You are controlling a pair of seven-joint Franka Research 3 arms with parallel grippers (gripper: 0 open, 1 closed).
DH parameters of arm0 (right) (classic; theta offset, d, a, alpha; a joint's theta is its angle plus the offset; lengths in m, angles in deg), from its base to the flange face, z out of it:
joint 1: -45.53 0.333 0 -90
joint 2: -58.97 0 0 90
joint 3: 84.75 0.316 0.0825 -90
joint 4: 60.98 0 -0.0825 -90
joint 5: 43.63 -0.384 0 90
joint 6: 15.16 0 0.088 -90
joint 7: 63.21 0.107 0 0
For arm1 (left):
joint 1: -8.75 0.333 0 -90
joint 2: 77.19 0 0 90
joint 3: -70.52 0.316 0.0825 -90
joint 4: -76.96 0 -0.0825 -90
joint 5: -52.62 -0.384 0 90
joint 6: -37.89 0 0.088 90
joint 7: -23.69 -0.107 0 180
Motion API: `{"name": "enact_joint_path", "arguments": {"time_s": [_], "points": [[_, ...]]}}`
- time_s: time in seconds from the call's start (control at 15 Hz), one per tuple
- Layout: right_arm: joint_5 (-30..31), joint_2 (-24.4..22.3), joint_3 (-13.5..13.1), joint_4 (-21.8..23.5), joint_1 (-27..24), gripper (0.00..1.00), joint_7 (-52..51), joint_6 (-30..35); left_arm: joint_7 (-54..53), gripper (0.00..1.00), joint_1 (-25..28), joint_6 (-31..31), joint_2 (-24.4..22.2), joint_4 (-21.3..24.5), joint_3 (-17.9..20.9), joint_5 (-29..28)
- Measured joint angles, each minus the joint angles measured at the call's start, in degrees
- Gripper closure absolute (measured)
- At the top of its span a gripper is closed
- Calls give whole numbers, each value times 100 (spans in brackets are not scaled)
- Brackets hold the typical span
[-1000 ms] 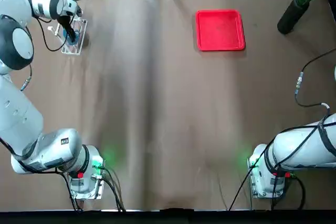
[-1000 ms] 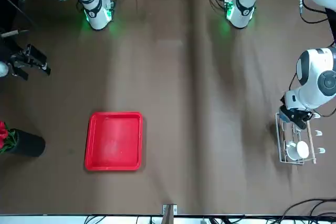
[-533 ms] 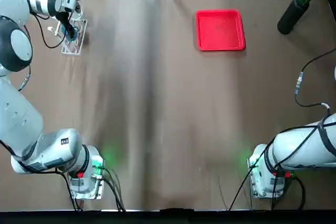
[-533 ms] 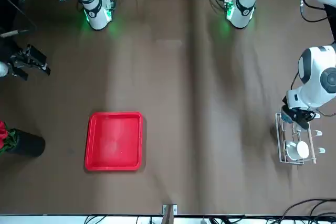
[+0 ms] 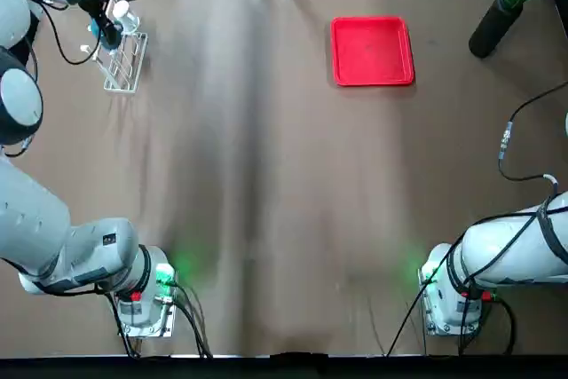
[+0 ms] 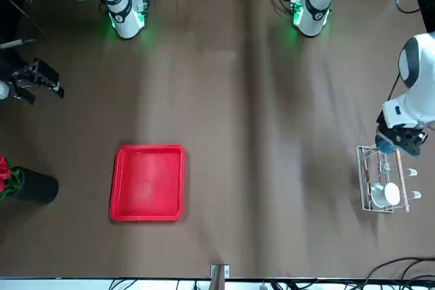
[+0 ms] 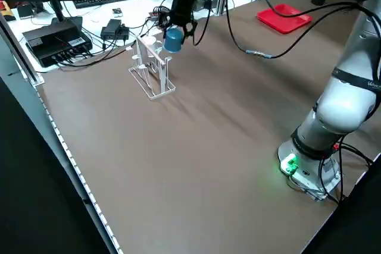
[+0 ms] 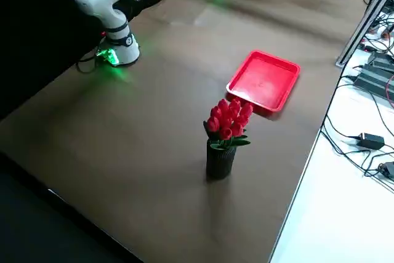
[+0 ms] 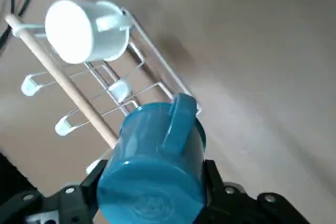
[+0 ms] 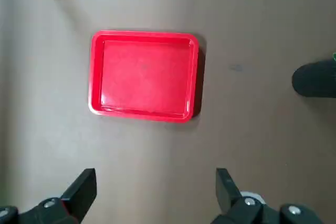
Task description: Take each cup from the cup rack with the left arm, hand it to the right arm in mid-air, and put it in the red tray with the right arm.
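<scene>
I am holding the light-blue, glossy, cylindrical mug [image 9: 152,166] between the two fingers of the left black two-finger gripper [image 7: 182,27], closed on its sides just beside the rack. Its handle [image 9: 181,121] is pointing toward the rack side in the wrist view (its base is facing that camera), and its long axis is running away from the lens. The white cylindrical mug [image 9: 88,31] is hanging on the small white wire-frame rack [image 6: 382,180] with its slanted post [image 6: 402,178]; its long axis is lying roughly sideways, its round end facing the robot's left in the front view. The right black two-finger gripper [image 10: 156,182] is waiting well apart from the rack, its fingers spread wide around nothing. The flat, bright red rectangular plastic tray [image 5: 372,51] is lying on the brown table [image 5: 266,175], near the red flowers [image 8: 229,120] in their black ribbed vase [image 8: 220,161].
</scene>
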State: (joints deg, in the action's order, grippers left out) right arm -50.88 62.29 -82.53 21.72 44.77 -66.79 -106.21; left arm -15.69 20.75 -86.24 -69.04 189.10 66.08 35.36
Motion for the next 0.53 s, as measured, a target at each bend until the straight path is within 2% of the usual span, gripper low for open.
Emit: {"name": "enact_joint_path", "arguments": {"time_s": [0.27, 0.53], "points": [[11, 0, -3, 0, 0, 0, 0, -6, 385, 24, -7, 729, -393, -124, -451, 1016], [121, 0, -40, -1, -11, 0, 0, -12, 1093, 24, -38, 1322, -427, -483, -1127, 2028]]}}
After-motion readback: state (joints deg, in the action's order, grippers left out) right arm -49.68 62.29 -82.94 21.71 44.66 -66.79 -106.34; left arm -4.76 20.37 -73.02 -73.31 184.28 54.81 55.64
